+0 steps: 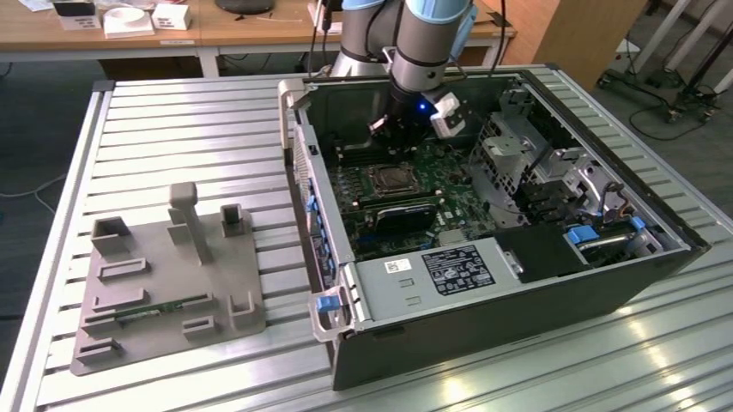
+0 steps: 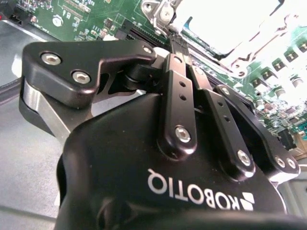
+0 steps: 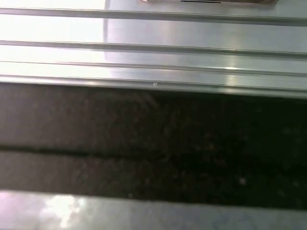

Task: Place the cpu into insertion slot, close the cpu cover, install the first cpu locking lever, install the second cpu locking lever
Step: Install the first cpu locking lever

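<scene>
Second wrist view: black gripper (image 2: 173,45) body up close, linkage bars and screws in the foreground, fingers drawn together into a narrow tip. Tip sits right at the edge of the cpu socket (image 2: 230,28), whose silvery metal frame is overexposed. I can't tell contact. Green motherboard (image 2: 86,17) behind, small components along the socket. Grey case floor (image 2: 29,158) beside the gripper.

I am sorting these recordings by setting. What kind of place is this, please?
Probably a robotics lab or test workshop. An open computer case lies on a ribbed metal table under a robot arm, with a grey parts holder beside it and a wooden desk behind.
</scene>
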Available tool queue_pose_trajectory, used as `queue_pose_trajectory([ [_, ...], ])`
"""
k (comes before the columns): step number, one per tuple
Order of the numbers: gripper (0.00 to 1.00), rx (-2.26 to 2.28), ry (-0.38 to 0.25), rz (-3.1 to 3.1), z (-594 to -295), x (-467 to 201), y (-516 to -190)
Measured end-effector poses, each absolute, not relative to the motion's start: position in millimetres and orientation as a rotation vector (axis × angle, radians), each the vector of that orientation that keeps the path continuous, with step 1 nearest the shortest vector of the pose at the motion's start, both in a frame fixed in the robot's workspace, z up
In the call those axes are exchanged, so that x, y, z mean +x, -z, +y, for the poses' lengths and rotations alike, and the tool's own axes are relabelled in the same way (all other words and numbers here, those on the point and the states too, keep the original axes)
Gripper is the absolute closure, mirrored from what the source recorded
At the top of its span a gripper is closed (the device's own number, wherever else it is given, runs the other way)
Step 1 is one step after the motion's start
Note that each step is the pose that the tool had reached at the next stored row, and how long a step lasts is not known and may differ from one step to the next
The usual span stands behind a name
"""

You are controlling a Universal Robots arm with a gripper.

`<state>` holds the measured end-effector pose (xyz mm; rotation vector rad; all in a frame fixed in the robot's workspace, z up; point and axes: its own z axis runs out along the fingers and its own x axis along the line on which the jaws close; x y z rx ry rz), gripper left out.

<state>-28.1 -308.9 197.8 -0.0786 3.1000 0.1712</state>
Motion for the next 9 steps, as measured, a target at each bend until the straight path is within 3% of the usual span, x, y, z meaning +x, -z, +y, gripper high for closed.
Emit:
queue_pose_trajectory([
  [9,0.90,-0.079,-0.196,3.098,-308.9,-28.0,-198.9],
])
